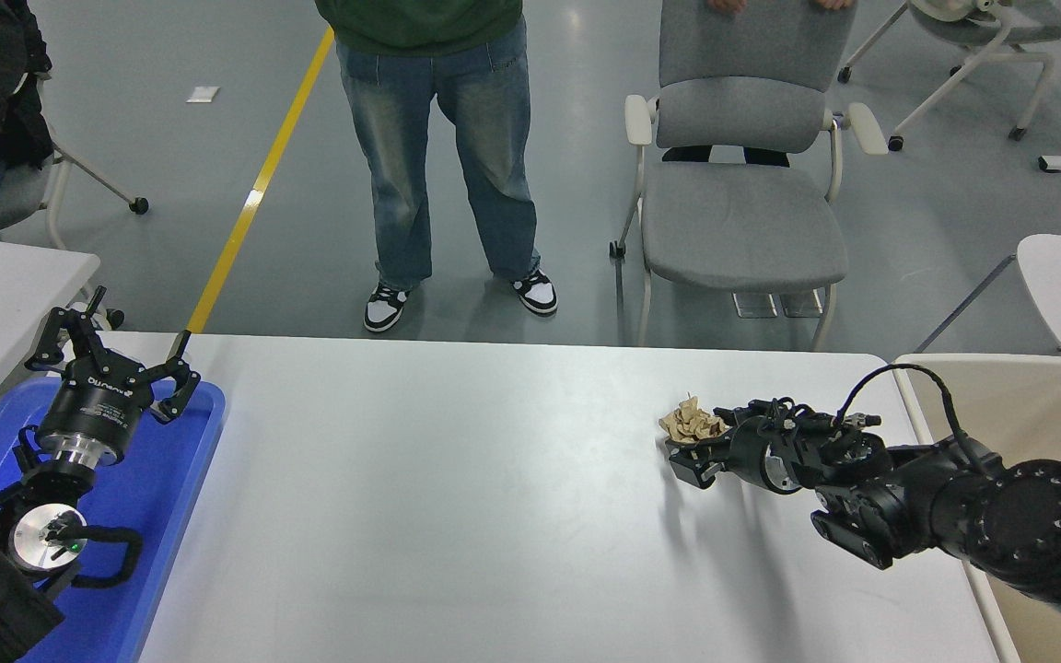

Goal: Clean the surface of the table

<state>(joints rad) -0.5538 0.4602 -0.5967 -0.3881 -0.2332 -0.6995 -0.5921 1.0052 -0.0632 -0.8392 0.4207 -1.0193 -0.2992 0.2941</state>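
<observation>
Head view: the right hand (689, 444) is pinching a crumpled brown paper wad (693, 422) near the bench's (457, 479) right edge, seemingly clearing it; the left hand (111, 354) is hanging spread over the blue tray (176, 479).

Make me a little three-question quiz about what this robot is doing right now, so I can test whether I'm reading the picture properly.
1. True or false: the right gripper is closed on a crumpled brown wad of paper.
2. Over which thing is the left gripper parked? A) the grey chair B) the blue tray C) the beige bin
3. Fill the gap: the wad is held above the ___ half of the table surface, as the camera sees it.

Key: 1 true; 2 B; 3 right.
</observation>
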